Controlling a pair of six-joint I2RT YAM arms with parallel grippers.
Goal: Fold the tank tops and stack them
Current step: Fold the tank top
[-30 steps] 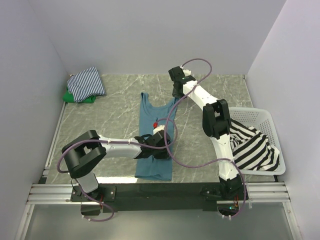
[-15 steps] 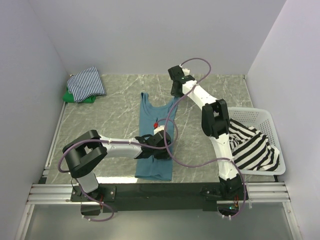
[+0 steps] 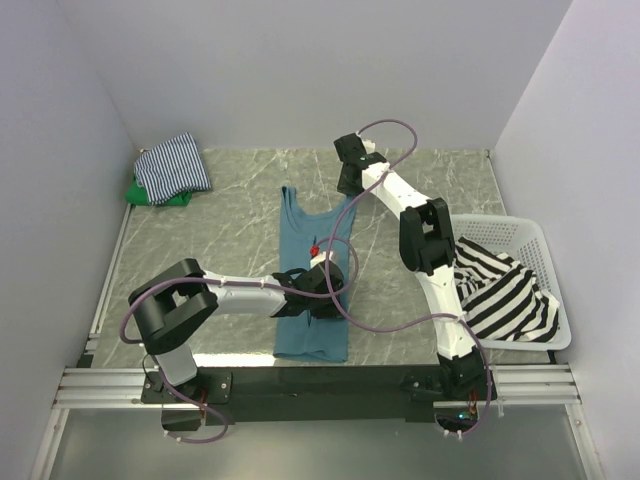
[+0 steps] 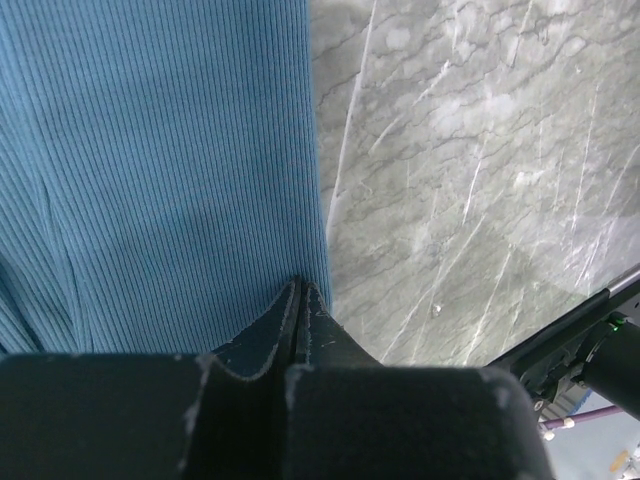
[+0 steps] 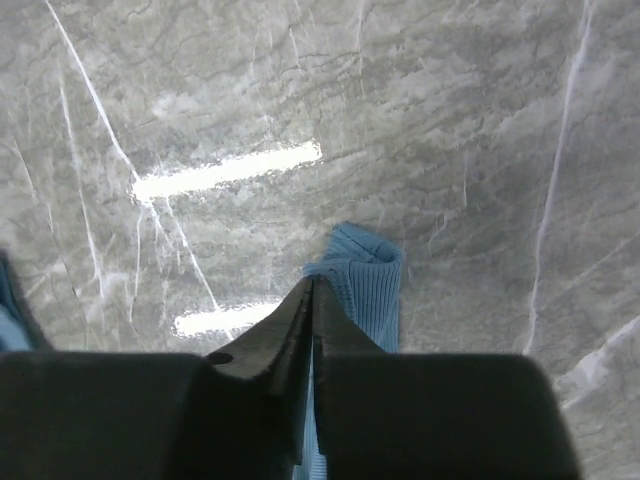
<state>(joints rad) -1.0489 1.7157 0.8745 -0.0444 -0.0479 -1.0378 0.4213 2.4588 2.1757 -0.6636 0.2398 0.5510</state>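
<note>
Both jaws closed at teal top (image 3: 300, 235) edges, perhaps gripping.

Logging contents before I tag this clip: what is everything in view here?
teal top: one, teal-blue, flat mid-table
thin-striped top: one, navy-white, folded, far left corner, on the green top
green top: one, green, under the thin-striped top
bold-striped top: one, black-white, heaped in the basket
basket: one, white lattice, at right
table: one, grey marble
left gripper: one, black, shut at the teal top's right edge
right gripper: one, black, shut on the teal top's far strap
</note>
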